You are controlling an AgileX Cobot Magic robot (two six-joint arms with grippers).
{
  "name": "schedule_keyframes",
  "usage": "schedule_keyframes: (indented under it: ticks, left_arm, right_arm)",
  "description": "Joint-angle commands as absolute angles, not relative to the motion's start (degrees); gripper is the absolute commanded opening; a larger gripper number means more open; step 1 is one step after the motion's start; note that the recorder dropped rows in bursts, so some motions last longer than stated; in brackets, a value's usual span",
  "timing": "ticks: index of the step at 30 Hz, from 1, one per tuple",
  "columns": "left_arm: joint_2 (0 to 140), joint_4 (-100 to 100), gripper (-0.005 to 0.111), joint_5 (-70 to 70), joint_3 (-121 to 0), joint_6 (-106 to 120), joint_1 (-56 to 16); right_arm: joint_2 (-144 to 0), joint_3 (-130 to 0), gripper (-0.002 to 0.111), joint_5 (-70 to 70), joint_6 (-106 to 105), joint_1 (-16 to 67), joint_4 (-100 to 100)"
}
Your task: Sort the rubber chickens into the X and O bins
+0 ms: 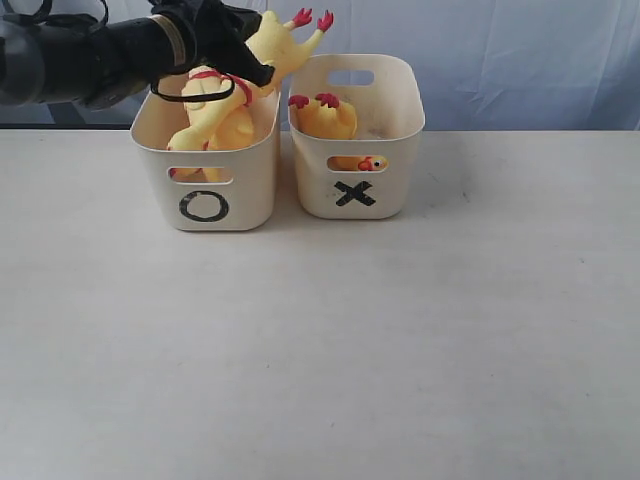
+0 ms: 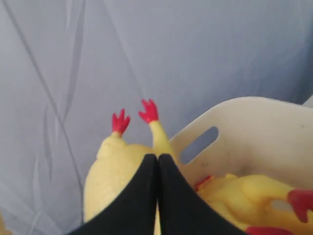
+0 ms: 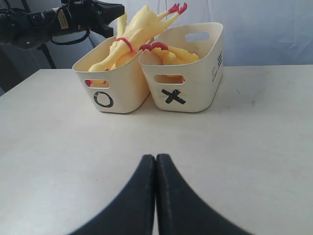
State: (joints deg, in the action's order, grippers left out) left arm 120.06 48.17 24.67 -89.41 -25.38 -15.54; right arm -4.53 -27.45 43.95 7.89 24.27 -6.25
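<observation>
Two rubber chickens lie in the O bin [image 1: 245, 185]. One [image 1: 275, 45] leans on the back rim with its red feet in the air and a red neck band, and the other [image 1: 210, 125] lies lower. A shorter chicken [image 1: 325, 118] sits in the X bin [image 1: 395, 185]. My left gripper [image 1: 258, 72] hangs shut and empty just above the leaning chicken [image 2: 110, 176], its black fingers [image 2: 142, 196] pressed together. The X bin's rim [image 2: 254, 105] and its chicken [image 2: 244, 191] lie beside it. My right gripper [image 3: 155, 157] is shut over bare table, well in front of both bins.
The bins stand side by side at the back of a pale table [image 1: 320, 350], the O bin [image 3: 115, 83] left of the X bin [image 3: 198, 83]. A grey-blue curtain [image 1: 520, 60] hangs behind them. My left arm [image 1: 90, 55] reaches in from the upper left.
</observation>
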Motion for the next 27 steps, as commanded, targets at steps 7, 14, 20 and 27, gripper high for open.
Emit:
schedule_keyframes:
  ticks: [7,14,20,27]
  left_arm:
    - [125.1,48.0,0.0,32.9,-89.9,-28.5,-15.8]
    - [128.2,46.7,0.0,36.4,-93.9,-28.5,-16.2]
    - [131.1,45.5,0.0,35.1,-98.6,-28.5,-16.2]
    - [133.4,45.8,0.0,29.9,-102.9,-29.2,-16.2]
  right_arm:
    - [-4.3,-27.1,0.0,43.5,7.7,24.0,-6.1]
    - [-4.3,-27.1,0.0,43.5,7.7,24.0,-6.1]
    - [-4.3,-27.1,0.0,43.5,7.7,24.0,-6.1]
    - [-4.3,-27.1,0.0,43.5,7.7,24.0,-6.1]
